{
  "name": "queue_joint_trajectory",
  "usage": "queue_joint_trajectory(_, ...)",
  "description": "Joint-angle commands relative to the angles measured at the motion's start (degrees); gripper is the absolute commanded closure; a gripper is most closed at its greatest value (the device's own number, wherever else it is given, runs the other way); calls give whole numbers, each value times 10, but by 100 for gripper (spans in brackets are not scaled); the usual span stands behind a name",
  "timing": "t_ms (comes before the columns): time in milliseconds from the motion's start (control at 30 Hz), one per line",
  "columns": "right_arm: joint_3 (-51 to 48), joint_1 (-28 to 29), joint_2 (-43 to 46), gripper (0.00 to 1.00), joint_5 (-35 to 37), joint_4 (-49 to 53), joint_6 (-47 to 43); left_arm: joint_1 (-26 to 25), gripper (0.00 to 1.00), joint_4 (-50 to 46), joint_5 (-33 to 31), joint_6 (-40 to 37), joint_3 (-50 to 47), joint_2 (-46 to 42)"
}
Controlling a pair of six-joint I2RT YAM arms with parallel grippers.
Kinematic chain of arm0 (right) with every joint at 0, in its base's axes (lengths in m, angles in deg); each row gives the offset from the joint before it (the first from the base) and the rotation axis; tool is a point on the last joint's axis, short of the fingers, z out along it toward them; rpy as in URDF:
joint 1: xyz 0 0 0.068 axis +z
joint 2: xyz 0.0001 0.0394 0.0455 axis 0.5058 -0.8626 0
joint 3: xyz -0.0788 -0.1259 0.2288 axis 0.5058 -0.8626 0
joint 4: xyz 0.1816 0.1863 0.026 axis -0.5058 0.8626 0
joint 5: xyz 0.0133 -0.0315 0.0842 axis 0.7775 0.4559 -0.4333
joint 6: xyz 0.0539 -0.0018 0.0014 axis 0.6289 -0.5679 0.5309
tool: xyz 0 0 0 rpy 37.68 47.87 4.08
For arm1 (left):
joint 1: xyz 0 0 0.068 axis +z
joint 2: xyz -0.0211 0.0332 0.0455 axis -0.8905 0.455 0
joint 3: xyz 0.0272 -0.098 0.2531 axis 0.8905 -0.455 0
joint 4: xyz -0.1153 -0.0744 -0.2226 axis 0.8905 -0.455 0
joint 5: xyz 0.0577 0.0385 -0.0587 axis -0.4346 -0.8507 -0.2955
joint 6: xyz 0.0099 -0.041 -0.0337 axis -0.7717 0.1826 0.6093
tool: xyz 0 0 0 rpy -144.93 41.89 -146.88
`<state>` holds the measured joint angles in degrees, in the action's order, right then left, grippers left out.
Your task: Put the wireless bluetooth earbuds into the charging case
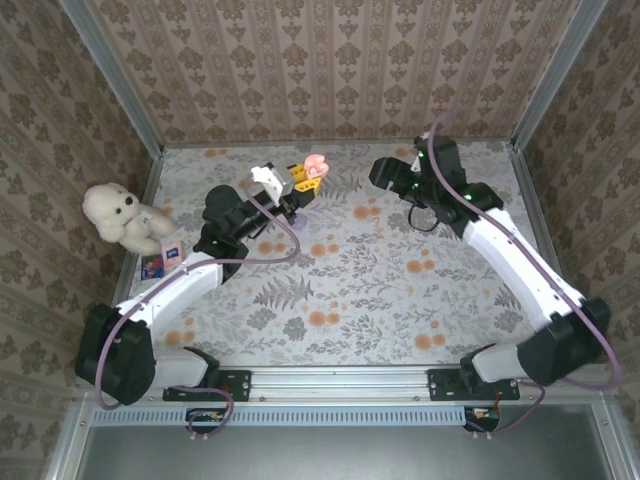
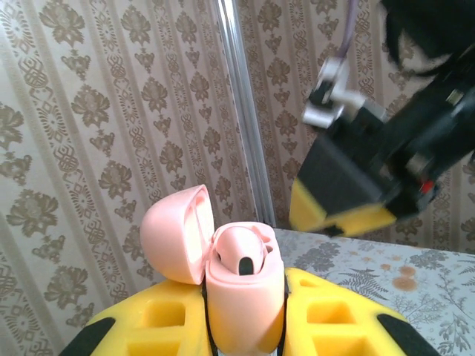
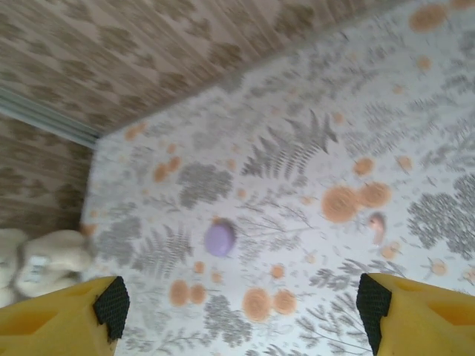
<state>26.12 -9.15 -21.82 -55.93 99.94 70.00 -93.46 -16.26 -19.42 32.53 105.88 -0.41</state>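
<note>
left claw (image 2: 245, 330) pinches the open pink charging case (image 2: 246, 297), one earbud (image 2: 243, 256) seated inside. right claw (image 3: 239, 305) is spread wide, empty, above the table (image 3: 312, 148) and a lilac round piece (image 3: 220, 239).

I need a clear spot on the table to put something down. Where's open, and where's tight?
Open: the broad middle of the table, between both arms and the near rail. Tight: the left edge by the teddy bear and small box, and far centre, where the left gripper holds the pink charging case near a lilac round piece.
</note>
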Motion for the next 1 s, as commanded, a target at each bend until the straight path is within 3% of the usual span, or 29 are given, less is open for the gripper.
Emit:
queue_joint_trajectory(0, 13, -4, -82, 19, 29, 56, 16, 5, 100, 11, 0, 10, -10, -22)
queue_joint_trajectory(233, 108, -5, -249, 28, 50, 110, -41, 10, 100, 14, 0, 15, -29, -35)
queue_joint_trajectory(433, 165, -8, -341, 36, 42, 119, -118, 13, 100, 14, 4, 19, -29, -35)
queue_joint_trajectory(733, 217, -21, -422, 50, 33, 122, -150, 13, 100, 9, 7, 25, -18, -29)
queue_joint_trajectory(967, 216, -24, -449, 50, 34, 124, -161, 13, 100, 2, 7, 24, -12, -26)
